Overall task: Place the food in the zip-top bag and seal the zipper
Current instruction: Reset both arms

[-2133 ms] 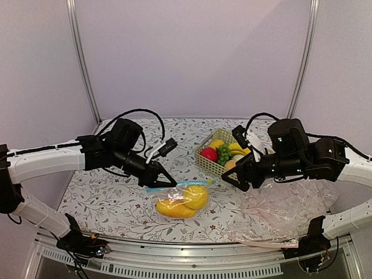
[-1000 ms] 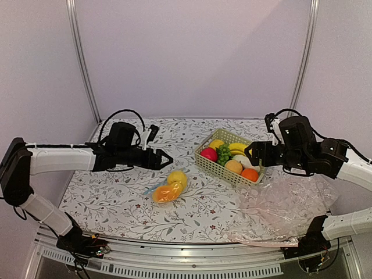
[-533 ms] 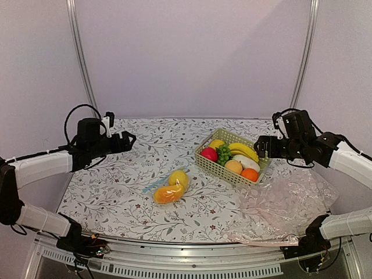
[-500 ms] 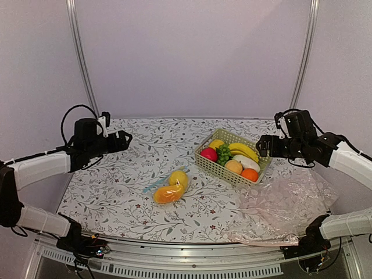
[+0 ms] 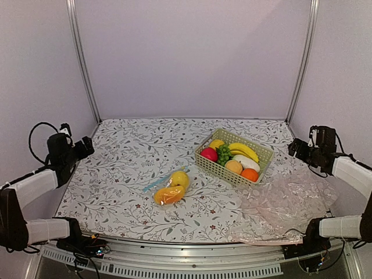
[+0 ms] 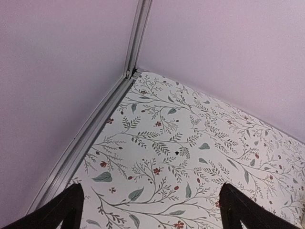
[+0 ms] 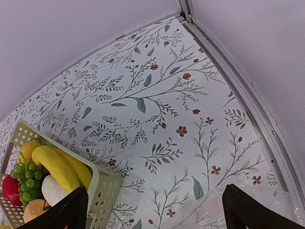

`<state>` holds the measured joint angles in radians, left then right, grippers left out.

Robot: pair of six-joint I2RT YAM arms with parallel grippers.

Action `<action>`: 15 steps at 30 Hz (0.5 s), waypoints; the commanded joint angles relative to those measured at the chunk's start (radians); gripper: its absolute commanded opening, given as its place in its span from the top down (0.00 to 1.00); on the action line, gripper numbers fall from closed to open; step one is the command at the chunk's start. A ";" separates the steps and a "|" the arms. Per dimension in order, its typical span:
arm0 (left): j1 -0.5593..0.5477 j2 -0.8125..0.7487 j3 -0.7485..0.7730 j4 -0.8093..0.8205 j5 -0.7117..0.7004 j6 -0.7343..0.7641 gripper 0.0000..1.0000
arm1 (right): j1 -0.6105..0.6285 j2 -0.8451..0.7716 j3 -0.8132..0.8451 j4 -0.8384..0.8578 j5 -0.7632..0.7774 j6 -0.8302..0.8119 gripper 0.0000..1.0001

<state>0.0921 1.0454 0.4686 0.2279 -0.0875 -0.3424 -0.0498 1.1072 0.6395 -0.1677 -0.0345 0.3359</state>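
The zip-top bag (image 5: pixel 172 187) lies in the middle of the counter (image 5: pixel 116 192), near the basket (image 5: pixel 216 168), with the food (image 5: pixel 168 195) inside it. The left pincer (image 6: pixel 151 187) and the right pincer (image 7: pixel 155 188) are both wide and empty, well apart from the bag.

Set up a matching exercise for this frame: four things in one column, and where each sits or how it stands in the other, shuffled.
1. zip-top bag
2. basket
3. large plastic sheet
4. left gripper

A. open, by the table's left edge
B. near right corner
C. near the middle
D. right of middle, toward the back

Pairs: 1-C, 2-D, 3-B, 4-A
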 commanded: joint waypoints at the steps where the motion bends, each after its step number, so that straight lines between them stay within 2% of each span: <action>1: 0.012 -0.013 -0.092 0.191 -0.084 0.071 0.00 | -0.072 -0.028 -0.102 0.238 -0.013 -0.010 0.01; 4: 0.012 -0.022 -0.173 0.292 -0.138 0.093 0.01 | -0.073 -0.061 -0.211 0.417 0.027 -0.046 0.01; 7: 0.010 -0.029 -0.242 0.406 -0.132 0.111 0.00 | -0.073 -0.053 -0.312 0.639 0.069 -0.100 0.01; 12: 0.006 -0.013 -0.252 0.432 -0.122 0.125 0.00 | -0.073 -0.035 -0.379 0.789 0.061 -0.132 0.01; 15: 0.004 0.007 -0.251 0.441 -0.120 0.131 0.01 | -0.073 -0.031 -0.389 0.797 0.070 -0.136 0.01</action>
<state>0.0982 1.0302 0.2188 0.5983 -0.1986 -0.2401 -0.1207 1.0641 0.2695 0.4850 0.0090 0.2340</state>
